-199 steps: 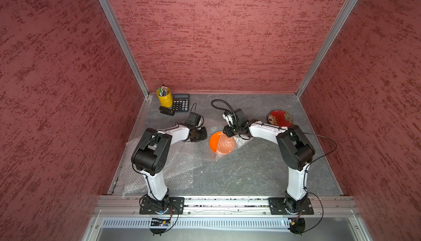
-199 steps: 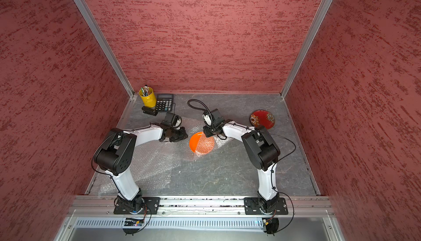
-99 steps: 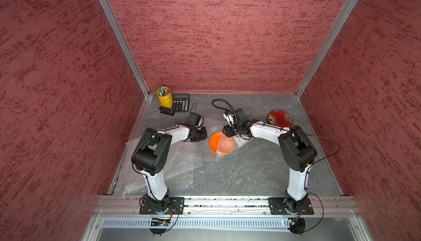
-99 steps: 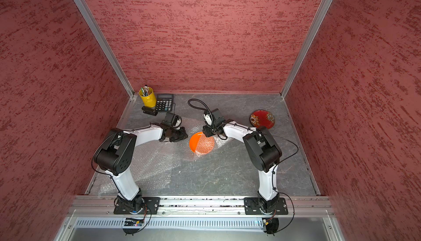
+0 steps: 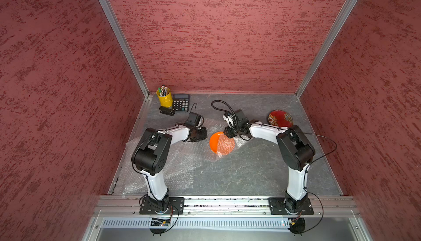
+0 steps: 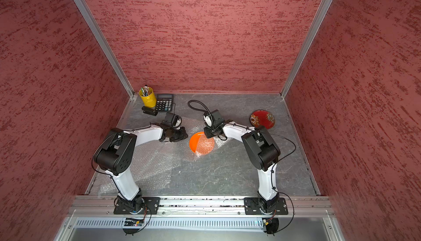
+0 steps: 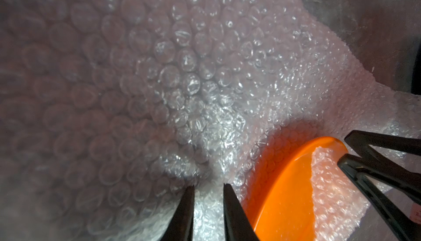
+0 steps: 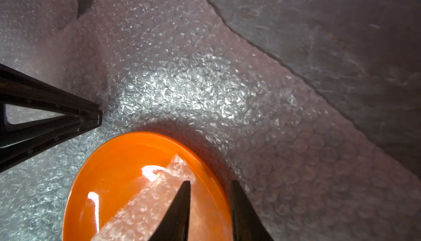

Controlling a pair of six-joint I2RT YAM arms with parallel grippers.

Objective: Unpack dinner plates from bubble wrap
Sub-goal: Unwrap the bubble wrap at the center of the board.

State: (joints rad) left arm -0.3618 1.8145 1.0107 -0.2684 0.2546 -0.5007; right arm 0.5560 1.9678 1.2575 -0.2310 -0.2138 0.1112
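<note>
Done: red flowered plate [image 5: 280,119] lies bare far right; pending: orange plate [image 5: 214,140] mid-table, half under bubble wrap [image 5: 177,162], left gripper [image 7: 207,185] pinching wrap, right gripper [image 8: 209,181] straddling its rim, clamp not discernible.

No legible text, apparently; calculator [image 5: 180,102] blurred

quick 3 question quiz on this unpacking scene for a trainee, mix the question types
1. True or false: the orange plate is fully clear of bubble wrap.
2. Which plate lies bare on the table? A) black plate B) red flowered plate C) orange plate
3. Name the hand whose fingertips sit either side of the orange plate's rim.
Key: 1 false, a flap covers part of it. 2 B. 3 the right hand.
</note>
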